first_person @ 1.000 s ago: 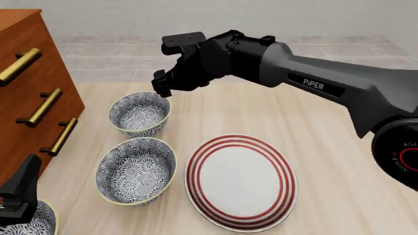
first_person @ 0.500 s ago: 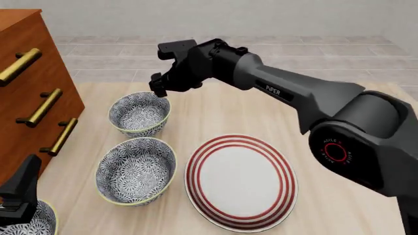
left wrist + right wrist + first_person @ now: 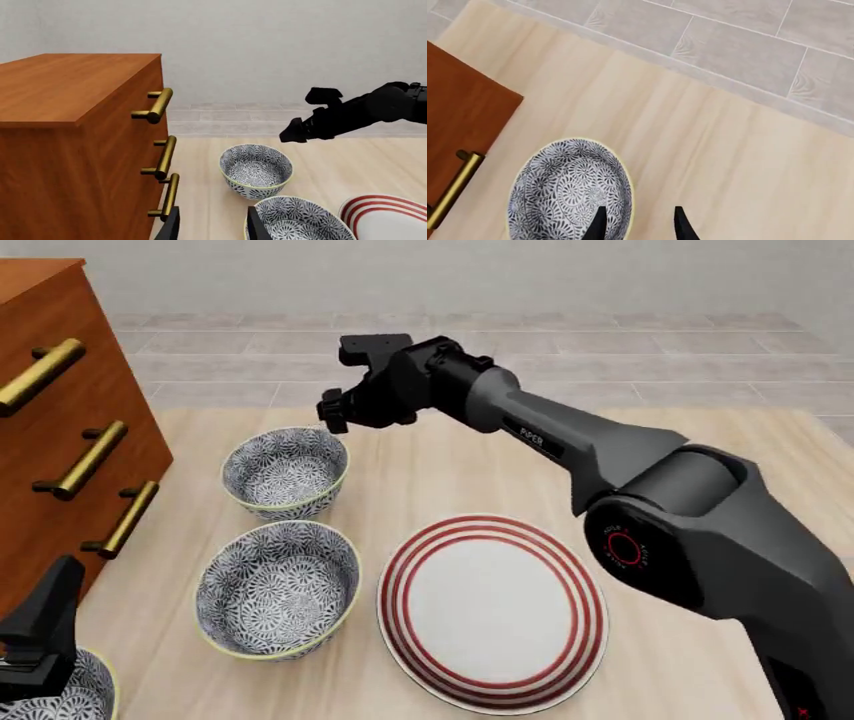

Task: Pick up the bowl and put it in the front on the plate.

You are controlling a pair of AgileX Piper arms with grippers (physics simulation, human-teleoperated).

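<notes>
Blue-and-white ceramic identifies the bowl point(image 3: 284, 472), the one of the three lying farthest out along the reach, on the pale wooden table point(image 3: 694, 455) near the wooden dresser point(image 3: 60, 430) with brass handles. The right gripper point(image 3: 334, 412) hangs just above the far right section of that bowl's yellow rim, apart from it. In the right wrist view the two fingertips point(image 3: 599, 226) stand parted with a clear gap and hold nothing; one tip overlaps the bowl's point(image 3: 569, 192) rim edge and the other sits over bare table just outside the rim, so the jaws straddle the wall from above. Whether the tips have reached rim height cannot be told. A second bowl point(image 3: 279, 587) lies nearer the arms' side, well apart from the right jaws, and the plate point(image 3: 493, 612), white with red rings, lies just beside that second bowl on its right, bearing nothing. A third bowl point(image 3: 67, 695) shows only partly at the near left corner of the front view, directly beneath the left gripper point(image 3: 34, 640). In the left wrist view the left gripper's fingers point(image 3: 256, 225) are parted and hold nothing; beyond them lie the second bowl point(image 3: 303, 220), then the far bowl point(image 3: 256, 170), with the right gripper point(image 3: 297, 134) above and past it.
</notes>
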